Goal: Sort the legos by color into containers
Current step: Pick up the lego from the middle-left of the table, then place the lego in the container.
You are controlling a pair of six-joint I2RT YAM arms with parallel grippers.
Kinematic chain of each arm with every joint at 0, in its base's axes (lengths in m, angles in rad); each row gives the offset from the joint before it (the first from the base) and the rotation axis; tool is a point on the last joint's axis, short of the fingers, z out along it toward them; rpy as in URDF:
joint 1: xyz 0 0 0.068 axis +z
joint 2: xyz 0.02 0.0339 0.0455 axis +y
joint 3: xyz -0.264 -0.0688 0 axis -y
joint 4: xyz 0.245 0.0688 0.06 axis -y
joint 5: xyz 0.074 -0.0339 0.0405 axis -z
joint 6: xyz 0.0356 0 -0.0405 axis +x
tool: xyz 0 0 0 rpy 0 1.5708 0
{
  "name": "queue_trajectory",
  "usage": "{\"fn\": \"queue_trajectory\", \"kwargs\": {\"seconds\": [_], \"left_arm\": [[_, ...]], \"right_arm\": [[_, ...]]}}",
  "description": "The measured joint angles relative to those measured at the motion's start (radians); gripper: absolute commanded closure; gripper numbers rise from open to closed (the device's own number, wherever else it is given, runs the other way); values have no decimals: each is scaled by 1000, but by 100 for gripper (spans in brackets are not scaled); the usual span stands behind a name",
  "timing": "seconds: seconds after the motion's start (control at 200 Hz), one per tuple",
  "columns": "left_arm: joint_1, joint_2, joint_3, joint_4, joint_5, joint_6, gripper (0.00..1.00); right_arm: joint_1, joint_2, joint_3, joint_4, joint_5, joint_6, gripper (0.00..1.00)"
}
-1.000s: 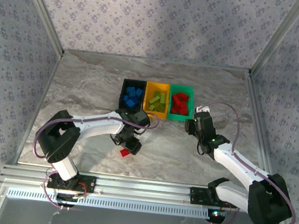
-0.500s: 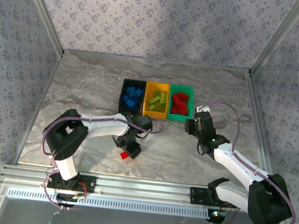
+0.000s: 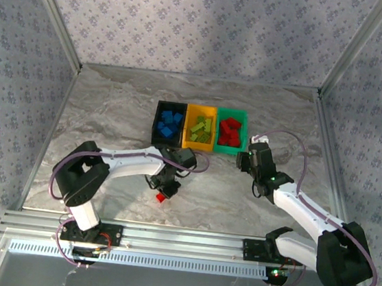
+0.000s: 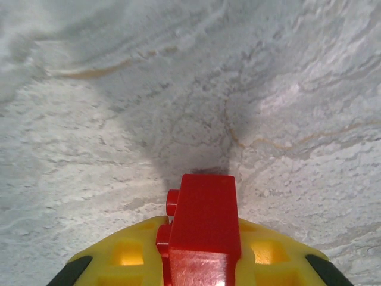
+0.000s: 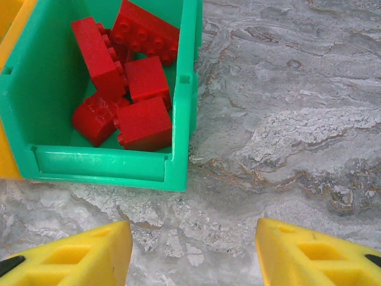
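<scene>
Lego (image 4: 202,226), red, clamped in left pincer (image 4: 199,262); right pincer (image 5: 193,250) parted, empty, near green bin (image 5: 101,170).

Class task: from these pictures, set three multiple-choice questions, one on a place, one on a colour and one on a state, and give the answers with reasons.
1. Where do the red bricks lie?
A the black bin
B the orange-yellow bin
C the green bin

2. What colour is the brick in the left end effector?
A blue
B red
C lime green

3. How is the right end effector?
A open, holding nothing
B shut on a brick
C shut on a bin wall

Answers:
1 C: the right wrist view shows the red bricks inside the green walls.
2 B: the left wrist view shows a red studded brick between the yellow fingers.
3 A: its fingers stand apart with bare table between them.
</scene>
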Motion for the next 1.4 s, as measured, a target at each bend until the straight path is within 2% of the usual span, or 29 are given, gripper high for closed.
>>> {"fn": "queue_trajectory", "kwargs": {"seconds": [0.145,0.56,0.79,1.179,1.399], "left_arm": [[0,-25,9,47,-20,-18,100],[0,-22,113,284,-69,-110,100],[5,110,373,325,-129,-114,100],[74,325,716,285,-103,-114,100],[109,522,1104,174,-57,-105,100]], "right_arm": [[-5,0,0,0,0,0,41],[-7,-10,-4,0,-3,18,41],[-13,-32,-13,0,-3,19,41],[-33,-39,-18,-1,-3,25,41],[-41,-48,-19,0,-3,30,41]]}}
